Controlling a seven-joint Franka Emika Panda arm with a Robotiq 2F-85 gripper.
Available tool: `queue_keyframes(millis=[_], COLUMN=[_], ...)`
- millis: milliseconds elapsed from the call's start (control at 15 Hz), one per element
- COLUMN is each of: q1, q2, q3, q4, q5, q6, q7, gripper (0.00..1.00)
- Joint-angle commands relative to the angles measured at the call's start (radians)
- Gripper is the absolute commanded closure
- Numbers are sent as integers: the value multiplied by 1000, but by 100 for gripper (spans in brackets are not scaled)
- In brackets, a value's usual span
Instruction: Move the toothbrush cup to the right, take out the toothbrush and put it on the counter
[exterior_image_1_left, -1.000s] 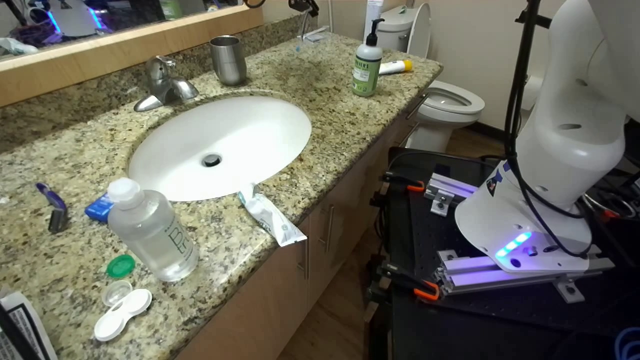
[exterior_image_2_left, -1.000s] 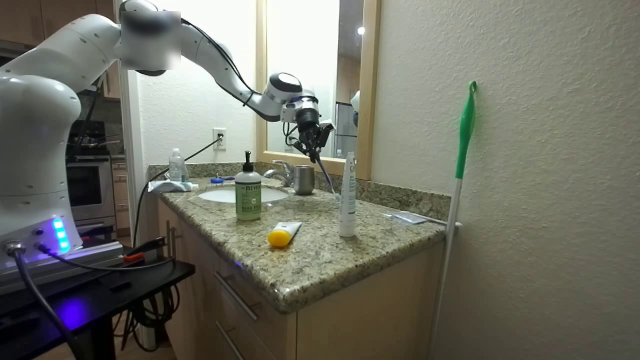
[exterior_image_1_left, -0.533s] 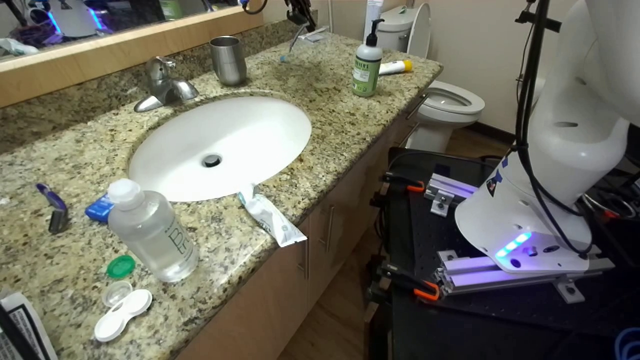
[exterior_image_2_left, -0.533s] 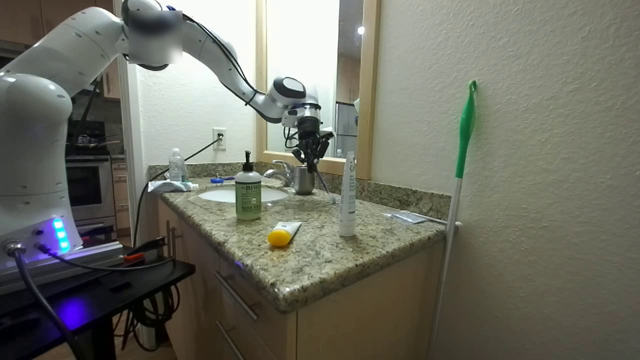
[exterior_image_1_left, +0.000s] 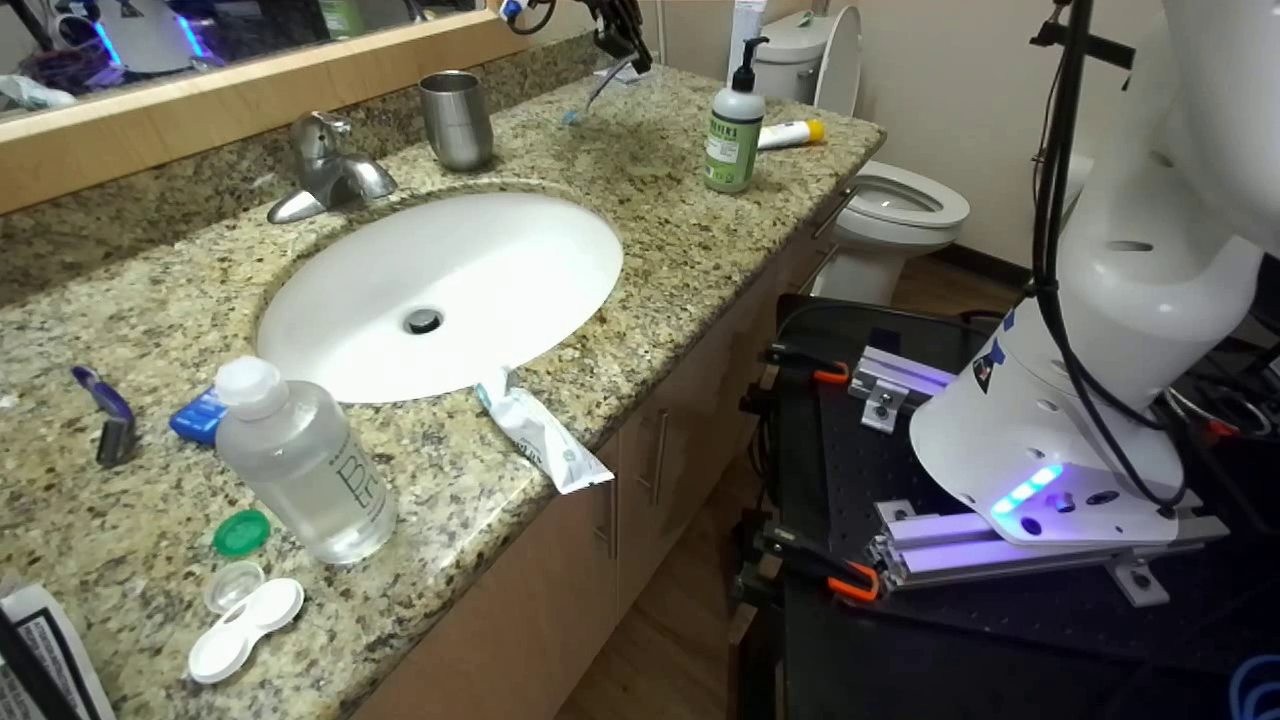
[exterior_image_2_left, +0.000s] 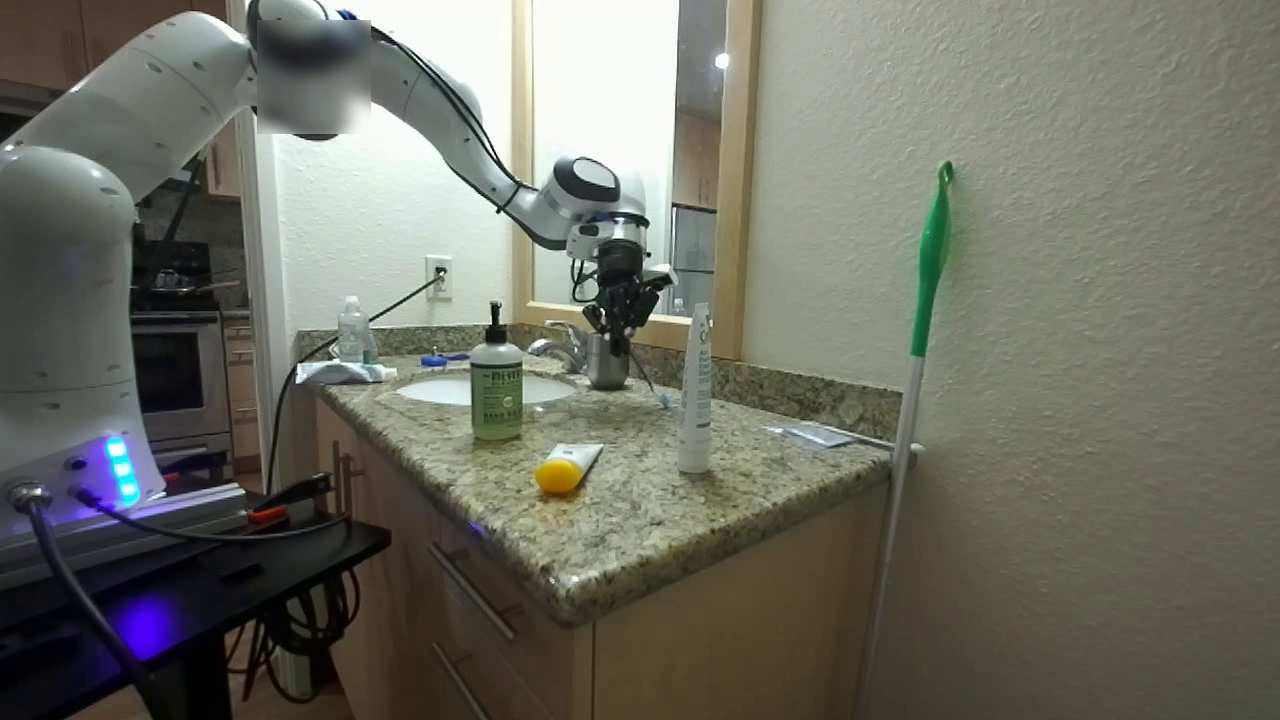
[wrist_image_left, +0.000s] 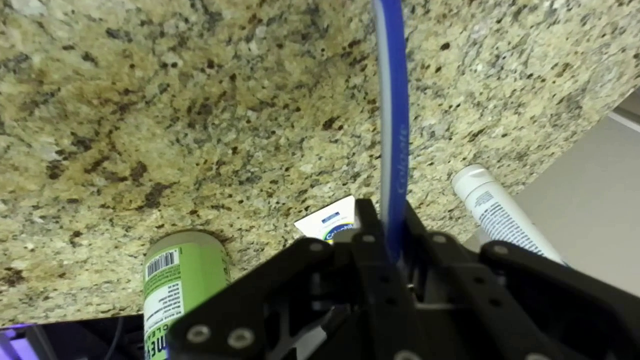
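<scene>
Just now the Robotiq gripper (wrist_image_left: 388, 216) came lower, jaws pinched narrow on the Colgate toothbrush (wrist_image_left: 396, 120), which slants head-down toward the granite counter (exterior_image_2_left: 620, 525) (contact unclear). It is clear of the metal tumbler (exterior_image_1_left: 457, 122), so likely only laying it flat and releasing remain.

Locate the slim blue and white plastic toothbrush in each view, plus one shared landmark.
In an exterior view: the toothbrush, near the top, left of the green cylindrical plastic soap bottle.
In an exterior view: the toothbrush, just below centre, right of the soap bottle.
Wrist view: toothbrush right of centre, reaching the top edge; soap bottle lower left.
Shared landmark: the soap bottle.
</scene>
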Motion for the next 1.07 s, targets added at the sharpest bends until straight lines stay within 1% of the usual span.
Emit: queue_keyframes(millis=[0, 67, 133, 200, 267, 400, 667, 733, 867, 933, 1000], q1=[-5, -42, -46, -17, -19, -19, -8, -39, -25, -16, 11], q2=[16, 7, 7, 14, 12, 10, -2, -40, -132, -175, -247], q3=[-6, 39, 45, 7, 9, 7, 1, 52, 80, 92, 100], q4=[24, 35, 36, 24, 23, 20, 14, 14, -31, -53, -87], q5=[-2, -30, -33, -8, -11, -12, -26, -48, -46, -57, -85], q6=[-86, -111, -122, -106, -97, -84, -66, -69, -50, -31, -31], q7=[-11, 0, 0, -6, -9, -6, -2, -3, -53, -66, -73], gripper=[97, 97, 97, 62, 61, 48, 19, 12, 1, 0, 0])
